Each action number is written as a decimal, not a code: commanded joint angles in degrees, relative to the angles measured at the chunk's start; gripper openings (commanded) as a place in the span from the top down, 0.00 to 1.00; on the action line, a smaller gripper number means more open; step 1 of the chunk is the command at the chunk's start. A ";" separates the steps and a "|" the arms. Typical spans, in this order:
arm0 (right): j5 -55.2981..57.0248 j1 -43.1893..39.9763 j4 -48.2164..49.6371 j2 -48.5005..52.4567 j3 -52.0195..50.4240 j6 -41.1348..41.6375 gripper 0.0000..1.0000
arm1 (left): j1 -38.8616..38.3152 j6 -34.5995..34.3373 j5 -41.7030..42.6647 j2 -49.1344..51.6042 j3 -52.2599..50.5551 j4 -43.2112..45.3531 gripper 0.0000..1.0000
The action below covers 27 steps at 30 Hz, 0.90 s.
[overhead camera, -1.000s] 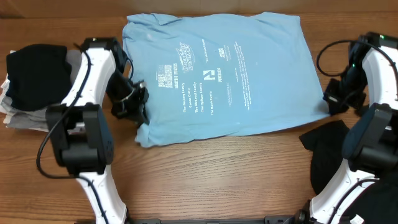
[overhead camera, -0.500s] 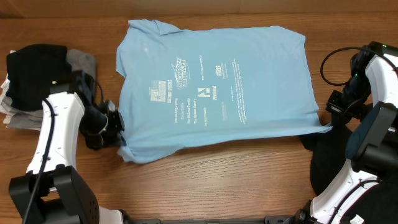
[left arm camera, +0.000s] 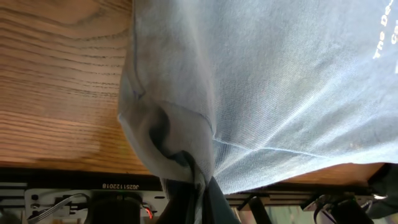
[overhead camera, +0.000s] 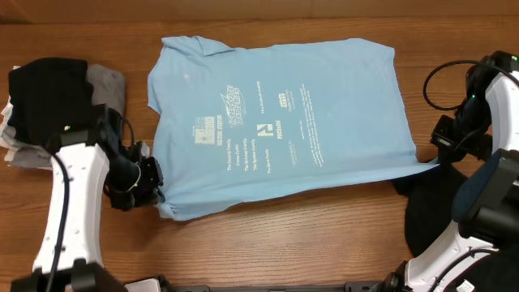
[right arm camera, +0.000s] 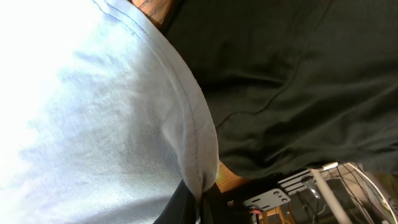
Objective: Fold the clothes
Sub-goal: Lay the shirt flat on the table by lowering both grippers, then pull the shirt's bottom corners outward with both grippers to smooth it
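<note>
The sky-blue T-shirt (overhead camera: 276,122) with white small print lies spread on the wooden table with its near edge held up off it. My left gripper (overhead camera: 152,185) is shut on its near left corner; the pinched cloth shows bunched in the left wrist view (left arm camera: 186,168). My right gripper (overhead camera: 442,152) is shut on its near right corner, and the hem runs into the jaws in the right wrist view (right arm camera: 196,186). A plain black garment (overhead camera: 430,203) lies under and beside the right gripper and also shows in the right wrist view (right arm camera: 292,81).
A stack of folded clothes, black on top (overhead camera: 45,93) with grey (overhead camera: 109,85) below, sits at the left edge. The table's front edge (overhead camera: 268,276) runs close below the shirt. Both arms flank the shirt.
Both grippers have drawn the shirt toward the front edge and pulled it out flatter. The left arm has swung to the front and to the left.
</note>
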 commanded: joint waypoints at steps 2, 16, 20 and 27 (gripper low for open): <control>0.81 -0.22 2.21 -2.54 -0.09 1.53 0.96 | 1.46 -0.72 -0.70 -1.73 0.09 1.62 0.96; -5.38 1.79 21.42 -2.51 -0.09 0.87 0.96 | 2.08 -5.20 13.66 3.58 0.09 23.82 0.96; -5.46 2.97 24.48 -2.51 -0.09 0.85 0.96 | 2.08 -5.75 14.51 7.19 0.09 27.41 0.96; -5.46 3.98 27.34 -2.49 -0.09 0.90 0.96 | 2.05 -5.75 17.49 13.03 0.09 33.75 0.96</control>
